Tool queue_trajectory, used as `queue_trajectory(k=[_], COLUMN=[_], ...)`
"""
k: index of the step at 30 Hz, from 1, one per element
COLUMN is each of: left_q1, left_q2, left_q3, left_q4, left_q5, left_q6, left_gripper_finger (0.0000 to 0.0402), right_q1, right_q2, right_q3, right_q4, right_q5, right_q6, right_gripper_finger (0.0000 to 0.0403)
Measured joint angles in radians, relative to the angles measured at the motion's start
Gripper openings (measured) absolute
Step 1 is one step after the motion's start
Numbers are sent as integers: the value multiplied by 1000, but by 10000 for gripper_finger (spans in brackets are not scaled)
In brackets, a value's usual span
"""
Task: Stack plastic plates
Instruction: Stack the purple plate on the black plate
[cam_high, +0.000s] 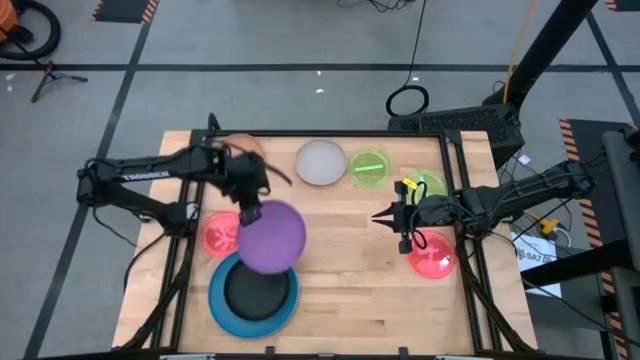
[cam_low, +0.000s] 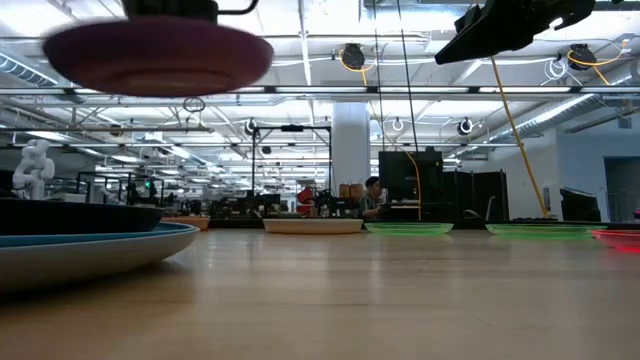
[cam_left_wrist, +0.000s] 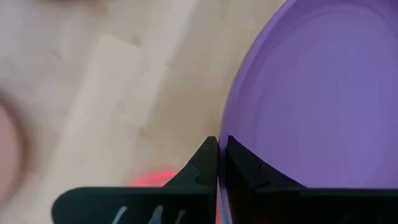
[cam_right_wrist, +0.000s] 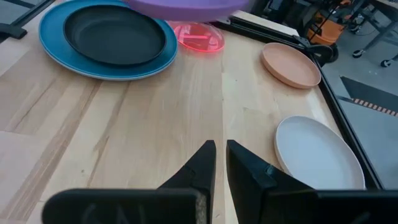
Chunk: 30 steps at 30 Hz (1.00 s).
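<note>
My left gripper (cam_high: 250, 213) is shut on the purple plate (cam_high: 273, 236), which hangs in the air above the far edge of the black plate (cam_high: 253, 289). The black plate rests inside the large blue plate (cam_high: 222, 310) near the table's near edge. In the low view the purple plate (cam_low: 158, 55) floats well above the stack (cam_low: 80, 235). My right gripper (cam_high: 385, 217) is shut and hovers empty right of the table's middle, also seen in its own wrist view (cam_right_wrist: 221, 155). My left gripper pinches the purple plate's rim (cam_left_wrist: 222, 146) between its two fingers (cam_left_wrist: 204, 163), one on the plate's inner side and one outside. The plate is lifted clear of the table and lies roughly level, spreading away from the fingers.
A pink plate (cam_high: 221, 238) lies left of the stack. An orange-brown plate (cam_high: 245, 144), a whitish plate (cam_high: 320, 162) and a neon green plate (cam_high: 369, 167) line the far edge. Another green plate (cam_high: 430, 183) and a pink-red plate (cam_high: 433, 258) lie under the right arm.
</note>
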Motion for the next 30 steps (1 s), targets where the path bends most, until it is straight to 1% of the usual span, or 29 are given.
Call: queue_trajectory(k=[4,7,13,21,25,30], left_q1=[-145,-240,-358,-426,-437,-439], left_q2=[25,56,163,311,350,368], left_q3=[0,1,-3,-3,-3,-3], left_q4=[0,6,2,-11,-26,-43], left_q5=[-3,-38,-58,-46,-98,-108], left_q6=[-73,-113,-192,-188,-190,-199], left_gripper_finger=[12,12,12,21,23,26], right_q1=[0,0,0,0,0,0], right_q2=[0,0,0,0,0,0], right_q3=[0,0,0,0,0,0], right_q4=[0,0,0,0,0,0], right_q5=[0,0,-2,-3,-3,-3], right_q6=[0,1,5,5,6,12], right_gripper_finger=[31,31,31,31,31,31])
